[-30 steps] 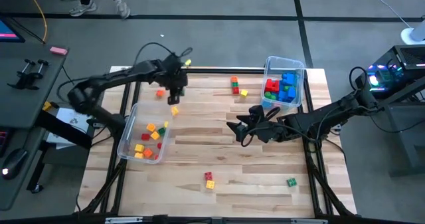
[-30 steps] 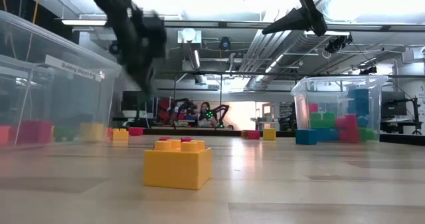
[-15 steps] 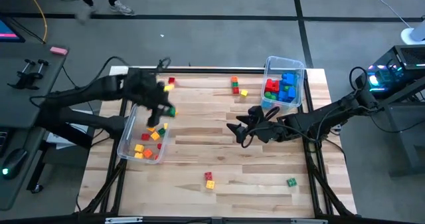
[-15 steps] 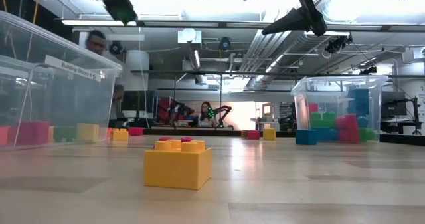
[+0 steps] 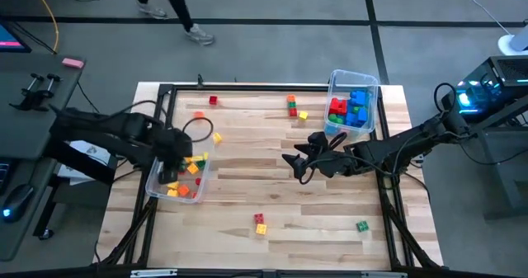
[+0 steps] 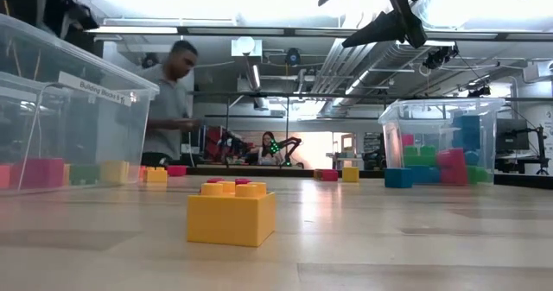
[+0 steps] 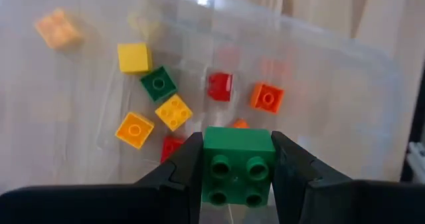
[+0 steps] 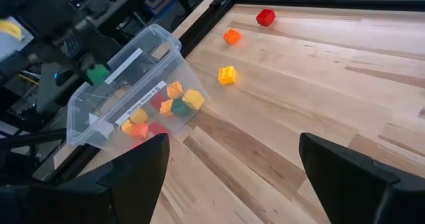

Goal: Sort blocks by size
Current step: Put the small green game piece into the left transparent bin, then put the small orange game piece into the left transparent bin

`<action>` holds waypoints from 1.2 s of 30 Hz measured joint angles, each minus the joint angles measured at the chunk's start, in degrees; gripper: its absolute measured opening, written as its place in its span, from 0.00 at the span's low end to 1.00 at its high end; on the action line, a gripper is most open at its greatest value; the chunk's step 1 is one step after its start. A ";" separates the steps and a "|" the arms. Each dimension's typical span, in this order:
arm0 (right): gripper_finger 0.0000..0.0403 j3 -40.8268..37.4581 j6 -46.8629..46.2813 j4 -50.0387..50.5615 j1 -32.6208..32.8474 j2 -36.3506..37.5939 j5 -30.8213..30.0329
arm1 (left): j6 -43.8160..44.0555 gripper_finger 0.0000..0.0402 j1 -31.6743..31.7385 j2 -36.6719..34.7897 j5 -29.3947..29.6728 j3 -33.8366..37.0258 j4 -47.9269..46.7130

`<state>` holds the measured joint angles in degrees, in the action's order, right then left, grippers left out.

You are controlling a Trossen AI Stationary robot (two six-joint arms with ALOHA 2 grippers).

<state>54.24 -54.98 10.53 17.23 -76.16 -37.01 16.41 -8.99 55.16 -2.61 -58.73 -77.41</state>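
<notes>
Here, the left gripper (image 7: 236, 177) is clamped on a green block (image 7: 237, 165) above the left bin (image 5: 157, 175).

From above, that gripper's arm hides part of the bin's contents. The wrist view shows about eight small blocks (image 7: 174, 112) inside; one is half hidden behind the green block. The right gripper (image 5: 299, 163) hangs mid-table, jaws spread wide, holding nothing. About ten loose blocks (image 5: 260, 223) lie on the table (image 5: 272, 187).

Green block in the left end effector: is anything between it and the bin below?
Nothing visible. The left end effector is shut on the green block, directly above the open clear bin. Only loose blocks lie on the bin's floor. The right end effector waits open at mid-table.
</notes>
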 joint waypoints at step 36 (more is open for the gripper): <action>0.82 0.00 -1.56 -0.05 -1.14 0.00 -0.02 | -51.70 0.78 55.00 40.20 13.34 -6.61 18.72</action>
<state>54.24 -56.55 10.48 16.10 -76.16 -37.04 -35.29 46.00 95.36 10.73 -65.34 -58.69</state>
